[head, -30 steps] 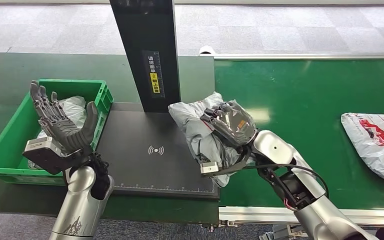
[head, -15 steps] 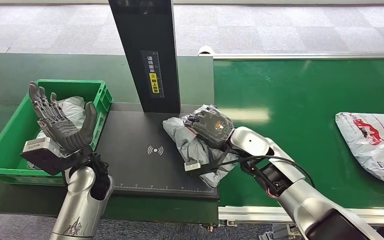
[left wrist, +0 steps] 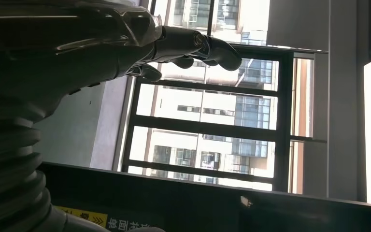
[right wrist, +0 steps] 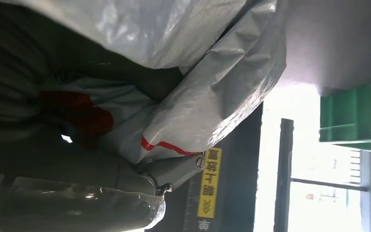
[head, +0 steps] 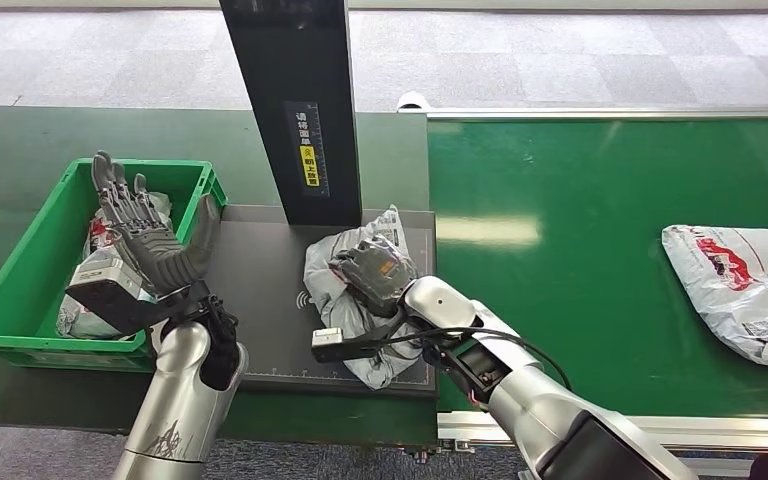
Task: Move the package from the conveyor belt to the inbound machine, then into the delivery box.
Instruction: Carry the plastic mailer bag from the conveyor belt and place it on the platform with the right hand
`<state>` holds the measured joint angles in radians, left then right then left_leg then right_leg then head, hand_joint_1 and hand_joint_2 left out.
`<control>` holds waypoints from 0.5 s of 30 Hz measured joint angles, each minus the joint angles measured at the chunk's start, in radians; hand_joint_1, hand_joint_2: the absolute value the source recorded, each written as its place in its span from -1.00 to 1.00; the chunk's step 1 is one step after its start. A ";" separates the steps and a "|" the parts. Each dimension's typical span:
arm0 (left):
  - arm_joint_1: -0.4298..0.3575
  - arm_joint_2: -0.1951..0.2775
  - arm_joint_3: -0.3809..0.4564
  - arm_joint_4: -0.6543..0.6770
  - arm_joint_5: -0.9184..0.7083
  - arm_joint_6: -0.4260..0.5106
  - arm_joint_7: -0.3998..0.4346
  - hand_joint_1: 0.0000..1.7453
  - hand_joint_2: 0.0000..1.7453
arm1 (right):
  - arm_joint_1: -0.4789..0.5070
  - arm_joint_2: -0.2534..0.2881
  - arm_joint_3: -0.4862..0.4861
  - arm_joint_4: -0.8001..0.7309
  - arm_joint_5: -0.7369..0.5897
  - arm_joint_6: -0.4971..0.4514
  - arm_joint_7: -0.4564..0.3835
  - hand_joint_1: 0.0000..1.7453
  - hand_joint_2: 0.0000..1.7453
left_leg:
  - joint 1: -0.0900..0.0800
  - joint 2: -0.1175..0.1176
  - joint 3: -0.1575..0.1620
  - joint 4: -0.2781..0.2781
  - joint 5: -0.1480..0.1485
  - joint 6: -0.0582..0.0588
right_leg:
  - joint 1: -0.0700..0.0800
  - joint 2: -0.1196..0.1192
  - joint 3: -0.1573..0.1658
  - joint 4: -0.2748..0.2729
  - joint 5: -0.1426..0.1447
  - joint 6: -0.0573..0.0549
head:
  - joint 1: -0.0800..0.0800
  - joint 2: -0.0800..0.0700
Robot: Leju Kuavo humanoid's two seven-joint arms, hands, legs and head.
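Note:
A crumpled grey plastic package (head: 345, 262) (right wrist: 207, 92) with red print lies on the black inbound machine plate (head: 260, 290), over its scan mark. My right hand (head: 373, 272) grips it from above, fingers curled around the bag. My left hand (head: 150, 245) (left wrist: 174, 43) is raised, palm up with fingers spread and nothing in it, above the near right corner of the green delivery box (head: 20, 270). The box holds grey bagged packages (head: 110, 240).
The machine's black upright column (head: 295, 100) with a yellow label stands just behind the package. Another white package with red print (head: 745, 285) lies at the right end of the green conveyor belt (head: 580, 230).
My right hand has carried the package leftward off the belt edge and down onto the machine plate. My left hand has shifted a little to the right and further from me.

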<state>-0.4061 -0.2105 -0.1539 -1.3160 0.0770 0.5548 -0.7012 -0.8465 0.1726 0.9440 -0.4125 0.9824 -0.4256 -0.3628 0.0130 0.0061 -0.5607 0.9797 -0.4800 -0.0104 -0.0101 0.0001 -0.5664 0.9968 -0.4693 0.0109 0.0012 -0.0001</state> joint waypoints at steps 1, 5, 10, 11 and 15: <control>-0.006 -0.006 -0.004 0.010 0.002 -0.001 0.000 -1.00 1.00 | -0.005 0.005 -0.003 0.013 -0.006 -0.007 0.017 1.00 1.00 | 0.000 0.000 0.000 0.000 0.000 0.000 | 0.000 0.000 0.000 0.000 0.000 0.000 | 0.000 0.000; -0.028 -0.025 -0.015 0.047 0.006 -0.007 0.000 -1.00 1.00 | -0.027 0.017 -0.018 0.051 -0.022 -0.011 0.061 1.00 1.00 | 0.000 0.000 0.000 0.000 0.000 0.000 | 0.000 0.000 0.000 0.000 0.000 0.000 | 0.000 0.000; -0.043 -0.042 -0.019 0.072 0.005 -0.014 0.000 -1.00 1.00 | -0.042 0.029 -0.038 0.079 -0.028 -0.016 0.114 1.00 1.00 | 0.000 0.000 0.000 0.000 0.000 0.000 | 0.000 0.000 0.000 0.000 0.000 0.000 | 0.000 0.000; -0.045 -0.045 -0.020 0.075 0.005 -0.014 0.000 -1.00 1.00 | -0.045 0.031 -0.041 0.083 -0.028 -0.016 0.120 1.00 1.00 | 0.000 0.000 0.000 0.000 0.000 0.000 | 0.000 0.000 0.000 0.000 0.000 0.000 | 0.000 0.000; -0.049 -0.051 -0.027 0.084 0.004 -0.015 0.000 -1.00 1.00 | -0.051 0.036 -0.050 0.095 -0.028 -0.018 0.126 1.00 1.00 | 0.000 0.000 0.000 0.000 0.000 0.000 | 0.000 0.000 0.000 0.000 0.000 0.000 | 0.000 0.000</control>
<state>-0.4552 -0.2612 -0.1809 -1.2321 0.0814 0.5402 -0.7012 -0.8970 0.2086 0.8943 -0.3171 0.9541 -0.4433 -0.2367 0.0131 0.0064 -0.5607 0.9796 -0.4801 -0.0105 -0.0100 0.0001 -0.5667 0.9969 -0.4691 0.0107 0.0011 -0.0002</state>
